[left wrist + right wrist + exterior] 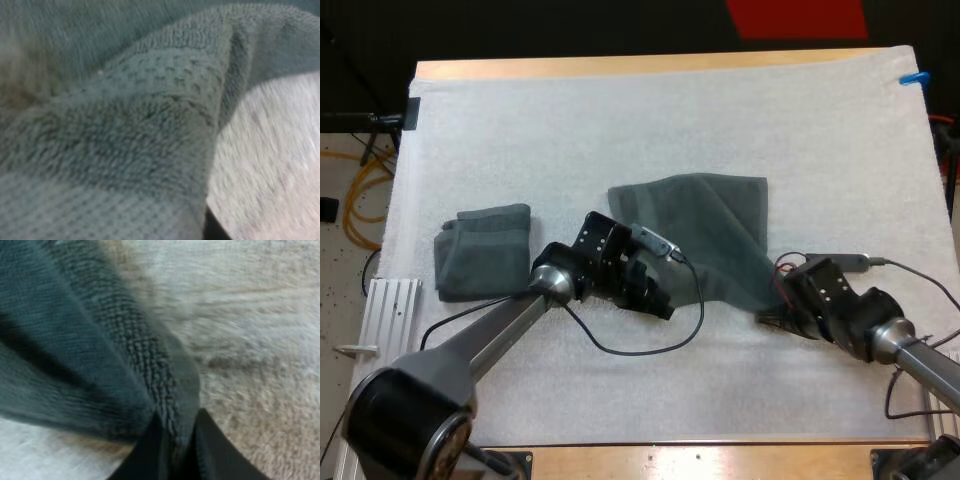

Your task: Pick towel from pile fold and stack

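The wooden table (620,66) carries a white mat (620,130) over nearly its whole top. On the mat lie a folded towel (480,250) at left and, apart from it, an opened towel (710,220) near centre.

On the mat (620,120), folded towel (483,250) lies left; spread towel (710,220), centre-right.

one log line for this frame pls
left gripper: at spread towel near edge | right gripper: pinching its corner | folded towel: left side of mat

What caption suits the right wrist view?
The right gripper pinches a grey-green towel by its edge over the white mat.
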